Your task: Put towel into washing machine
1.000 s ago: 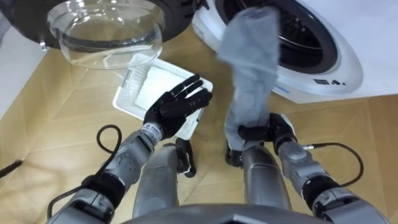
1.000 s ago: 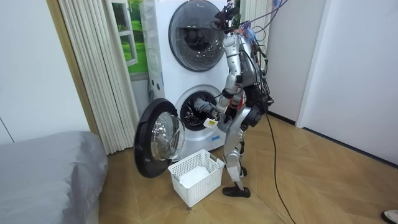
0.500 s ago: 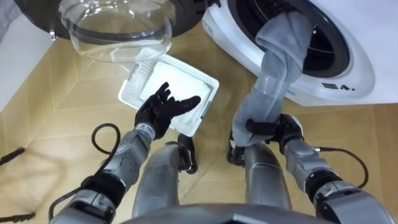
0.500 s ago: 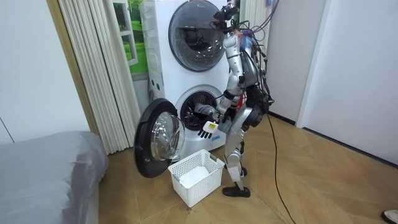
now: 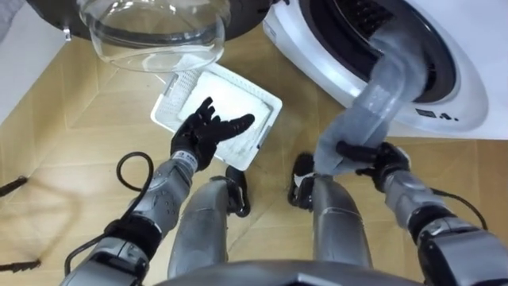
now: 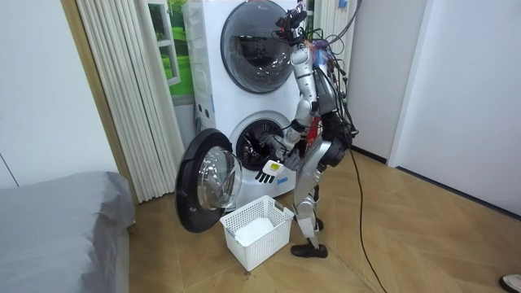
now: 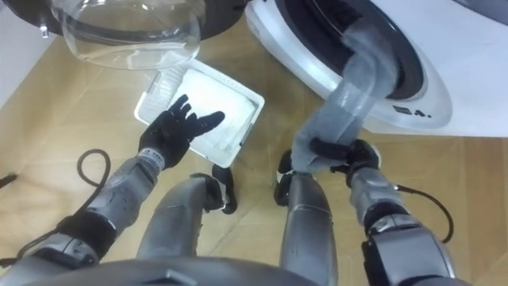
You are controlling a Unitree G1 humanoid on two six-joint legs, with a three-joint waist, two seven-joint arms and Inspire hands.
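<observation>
One end of the grey towel was over the lip and inside the dark drum of the washing machine. The rest ran down from the opening in a bunched, rope-like length to the right hand, which was clenched round the lowest part, low in front of the machine. So the cloth lay above and ahead of that hand, stretched between it and the drum. It looked soft and light, limp stuff that would fold and sag wherever it went unsupported. With no stiffness to push against, the gathered tail was the sensible place to grip. The hanging length would likely need feeding in, or it could slide back out over the rim. Over on the other side, the left hand hovered open, fingers spread, above the white basket on the floor, near the swung-open glass door.
</observation>
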